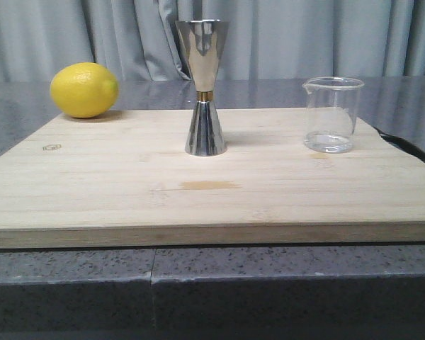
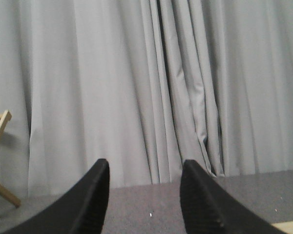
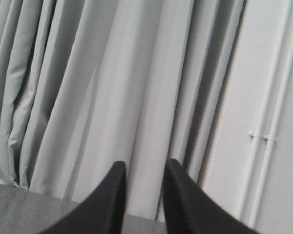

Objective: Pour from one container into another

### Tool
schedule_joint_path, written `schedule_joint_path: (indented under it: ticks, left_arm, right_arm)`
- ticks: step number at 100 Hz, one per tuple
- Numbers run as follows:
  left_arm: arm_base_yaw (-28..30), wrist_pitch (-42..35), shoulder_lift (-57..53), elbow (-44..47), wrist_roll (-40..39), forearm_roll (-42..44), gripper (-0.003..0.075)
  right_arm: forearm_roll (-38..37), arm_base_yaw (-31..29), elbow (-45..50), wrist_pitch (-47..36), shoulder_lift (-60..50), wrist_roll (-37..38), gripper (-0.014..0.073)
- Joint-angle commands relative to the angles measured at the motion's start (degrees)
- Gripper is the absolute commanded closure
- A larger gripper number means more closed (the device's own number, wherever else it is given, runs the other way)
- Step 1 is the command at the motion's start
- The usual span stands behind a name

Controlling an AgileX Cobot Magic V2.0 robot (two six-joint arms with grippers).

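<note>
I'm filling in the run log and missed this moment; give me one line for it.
phase: before pick | beaker: upright, right on board | jigger: upright, centre | left gripper: open, empty | right gripper: open, empty

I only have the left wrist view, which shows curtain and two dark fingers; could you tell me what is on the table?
Observer: A steel jigger stands upright mid-board on a wooden board.
Operator: Where is the glass beaker, please?
Observer: The clear beaker stands upright on the board's right side, apart from the jigger.
Operator: Is anything else nearby?
Observer: A lemon sits at the board's far left corner.
Operator: What is the right gripper doing?
Observer: The right gripper is open, empty, facing the curtain; neither arm appears in the front view.
</note>
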Motion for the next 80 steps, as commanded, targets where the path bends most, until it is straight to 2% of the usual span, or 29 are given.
schedule_joint_path:
  ticks: [1, 6, 15, 80]
  left_arm:
    - [-0.5, -0.4, -0.3, 0.5, -0.6, -3.3, 0.0507]
    - [-0.5, -0.7, -0.3, 0.9, -0.6, -4.8, 0.0578]
    - [-0.5, -0.8, -0.3, 1.0, -0.6, -5.1, 0.0741]
    - [-0.5, -1.1, -0.3, 1.0, -0.6, -5.1, 0.0739]
  right_arm:
    - [0.3, -0.2, 1.2, 2.2, -0.4, -0.3, 0.0603]
    - [0.3, -0.2, 2.3, 2.1, -0.4, -0.3, 0.0669]
    - [0.3, -0.2, 3.5, 2.1, -0.4, -0.3, 0.0666]
    - [0.3, -0.2, 4.1, 2.4, -0.4, -0.3, 0.0666]
